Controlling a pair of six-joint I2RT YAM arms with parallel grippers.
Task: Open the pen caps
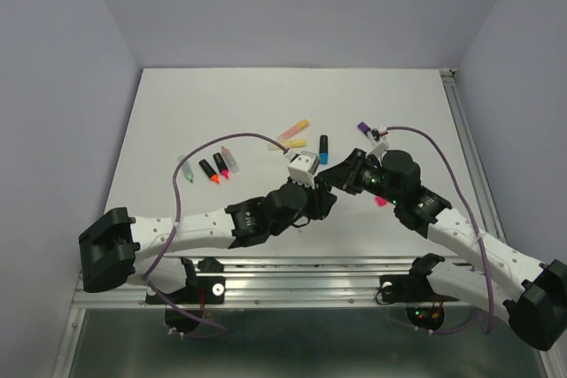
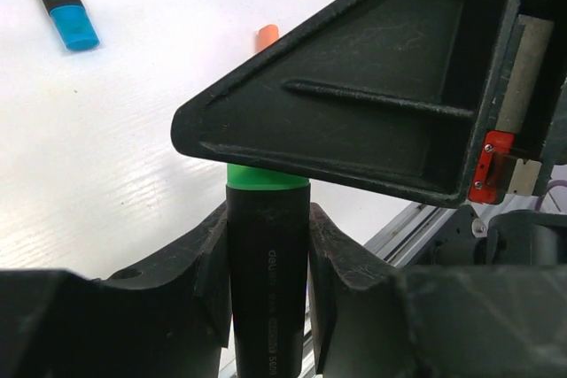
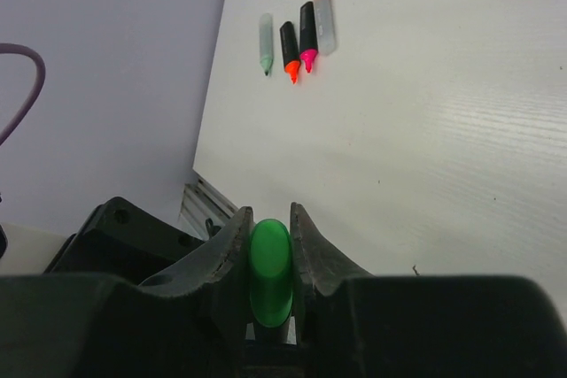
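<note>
A black marker barrel (image 2: 267, 289) with a green cap (image 2: 266, 179) stands between my left gripper's fingers; the left gripper (image 2: 266, 254) is shut on the barrel. My right gripper (image 3: 268, 236) is shut on the green cap (image 3: 269, 272), its black finger (image 2: 354, 104) covering most of the cap in the left wrist view. In the top view the two grippers meet tip to tip near the table's middle, left gripper (image 1: 317, 187) and right gripper (image 1: 334, 174). A blue-capped black marker (image 1: 323, 149) lies just beyond them, also in the left wrist view (image 2: 62, 6).
Uncapped markers lie at the left: pastel green (image 1: 189, 171), orange-tipped black (image 1: 207, 171), pink-tipped black (image 1: 221, 164). A pastel orange marker (image 1: 292, 132), a yellow one (image 1: 295, 142) and a purple-capped one (image 1: 367, 131) lie further back. A small orange piece (image 2: 267, 36) lies nearby. Metal rail (image 1: 310, 263) along the near edge.
</note>
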